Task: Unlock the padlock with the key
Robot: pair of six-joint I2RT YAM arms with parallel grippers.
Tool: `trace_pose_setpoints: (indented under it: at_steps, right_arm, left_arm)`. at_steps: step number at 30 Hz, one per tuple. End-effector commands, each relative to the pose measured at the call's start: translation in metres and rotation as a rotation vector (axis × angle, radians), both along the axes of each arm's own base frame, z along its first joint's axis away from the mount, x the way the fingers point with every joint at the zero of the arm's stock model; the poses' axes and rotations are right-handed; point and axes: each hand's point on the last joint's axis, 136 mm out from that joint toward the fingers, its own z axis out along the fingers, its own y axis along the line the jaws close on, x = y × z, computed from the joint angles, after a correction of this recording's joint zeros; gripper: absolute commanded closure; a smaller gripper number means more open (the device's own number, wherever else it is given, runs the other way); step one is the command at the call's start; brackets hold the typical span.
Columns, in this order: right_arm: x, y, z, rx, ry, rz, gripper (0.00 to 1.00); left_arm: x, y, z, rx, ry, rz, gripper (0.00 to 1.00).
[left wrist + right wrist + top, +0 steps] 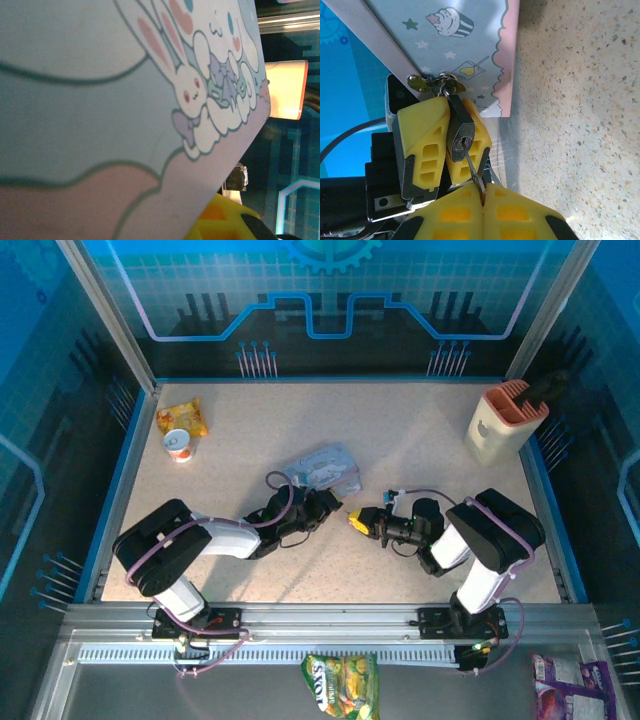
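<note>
Padlock (459,131) — grey metal — key (472,165) in keyhole

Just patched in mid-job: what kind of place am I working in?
Probably a robot test booth: speckled tabletop, blue gear-printed wall panels, aluminium mounting rail.

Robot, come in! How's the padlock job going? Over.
Left fingers clamped on padlock, which hangs from hasp of cartoon tin. Right fingers pinching key, tip in keyhole. Nothing blocking. Over.
</note>
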Motion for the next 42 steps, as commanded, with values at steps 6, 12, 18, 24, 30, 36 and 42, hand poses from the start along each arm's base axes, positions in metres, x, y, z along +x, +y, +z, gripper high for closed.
trace_pose_setpoints:
  at_steps: [6,12,18,24,30,36,42]
  right_arm:
    - [-0.0017,0.0049,0.0046,0.005,-0.043,0.024,1.00]
    - [-0.0019,0.0046,0.0038,0.004,-0.041,0.023,1.00]
    - [-0.0012,0.0048,0.0043,0.005,-0.041,0.022,1.00]
    - [-0.0005,0.0053,0.0052,0.008,-0.042,0.022,1.00]
    - [0.0004,0.0058,0.0063,0.011,-0.042,0.022,1.00]
    - [0.0024,0.0072,0.0108,0.020,-0.052,0.024,1.00]
    - [0.0025,0.0073,0.0100,0.020,-0.046,0.024,1.00]
  left_arm:
    - [0.0023,-0.0119,0.0194,-0.082,-0.025,-0.010,0.96]
    - [0.0014,-0.0118,0.0198,-0.083,-0.026,-0.010,0.96]
    - [0.0005,-0.0110,0.0198,-0.084,-0.023,-0.010,0.96]
    - [0.0002,-0.0105,0.0196,-0.088,-0.021,-0.007,0.96]
    - [-0.0036,-0.0089,0.0182,-0.096,-0.013,-0.005,0.96]
    - [-0.0069,-0.0091,0.0182,-0.094,-0.017,-0.009,0.96]
    - [-0.0064,-0.0096,0.0212,-0.105,-0.027,-0.011,0.96]
